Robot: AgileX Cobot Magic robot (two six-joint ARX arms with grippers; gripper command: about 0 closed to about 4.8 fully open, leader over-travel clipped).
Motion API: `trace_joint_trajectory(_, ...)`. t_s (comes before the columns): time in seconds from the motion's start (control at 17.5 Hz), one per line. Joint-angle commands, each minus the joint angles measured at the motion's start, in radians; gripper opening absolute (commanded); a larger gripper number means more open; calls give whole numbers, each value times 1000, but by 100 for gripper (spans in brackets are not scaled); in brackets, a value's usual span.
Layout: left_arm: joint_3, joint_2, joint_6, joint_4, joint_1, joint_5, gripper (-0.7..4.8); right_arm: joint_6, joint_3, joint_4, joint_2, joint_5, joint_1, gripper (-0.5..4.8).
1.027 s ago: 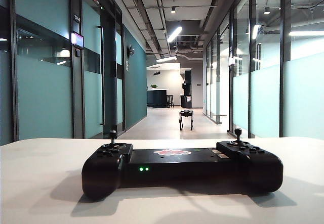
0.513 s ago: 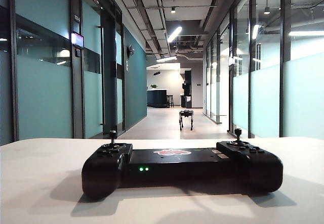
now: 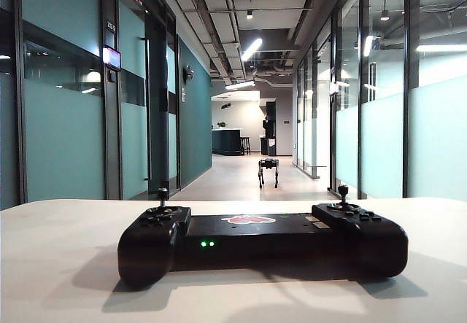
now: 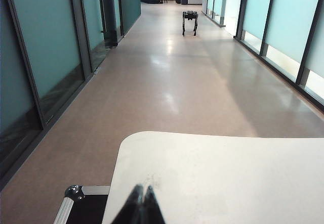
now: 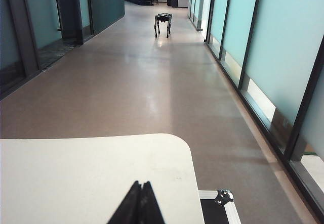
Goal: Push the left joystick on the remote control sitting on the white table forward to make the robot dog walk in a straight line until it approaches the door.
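The remote control is lying flat near the front of the white counter, its two green lights glowing on the edge facing the exterior camera, and the robot dog is standing well down the corridor floor, far from the counter and apart from everything else. The left joystick is rising upright from the controller half beside those lights, a thin black stalk with a small round cap; the matching stick is sitting on the other half. Judging by its look, the stick is going to be light and springy, tipping under slight pressure and returning when released, while the cap is looking small and smooth, so a fingertip is likely to slide off unless it is meeting the near side of the cap squarely. The controller body seems rigid but fairly light and is lying loose on a smooth surface, so a hard shove is risking skating the whole thing forward; a gentle, steady push is looking wiser. Neither hand is appearing in the exterior view. The left hand is hanging over the counter's near left corner with its fingers pressed together and gripping nothing; the right hand is sitting likewise over the near right corner, fingers closed and empty.
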Motion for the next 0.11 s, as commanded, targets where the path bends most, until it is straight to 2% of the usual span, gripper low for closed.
trace_joint_trajectory(0.06,3,0,8,6,1,0,-5,3,-5,14,-3,2,0,-1)
trace_joint_trajectory(0.11,3,0,8,6,1,0,-5,3,-5,14,-3,2,0,-1)
